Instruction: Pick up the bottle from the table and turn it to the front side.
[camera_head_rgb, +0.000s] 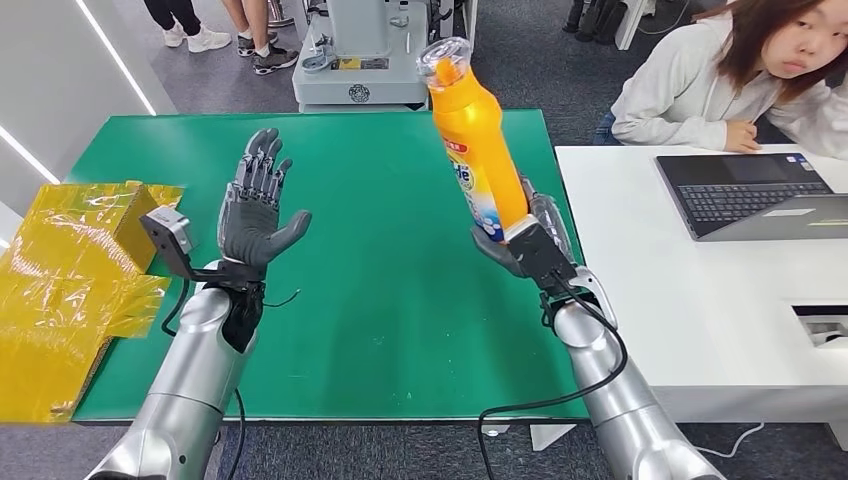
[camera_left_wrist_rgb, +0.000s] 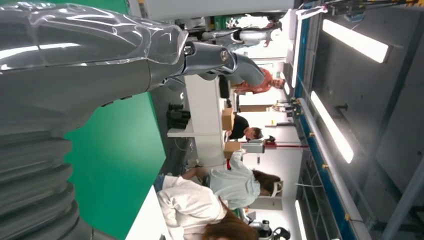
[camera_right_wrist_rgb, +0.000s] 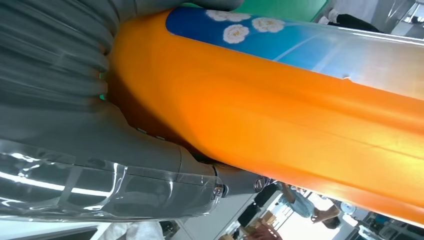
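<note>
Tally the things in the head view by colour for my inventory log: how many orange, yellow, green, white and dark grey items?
Orange: 1, the bottle, held by the right hand
Yellow: 1, the film-wrapped package
Green: 1, the table
White: 1, the side desk
Dark grey: 1, the laptop
Total: 5

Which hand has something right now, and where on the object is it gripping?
The right hand holds the orange bottle by its base end, lifted off the green table, cap end up. The left hand is open and holds nothing.
</note>
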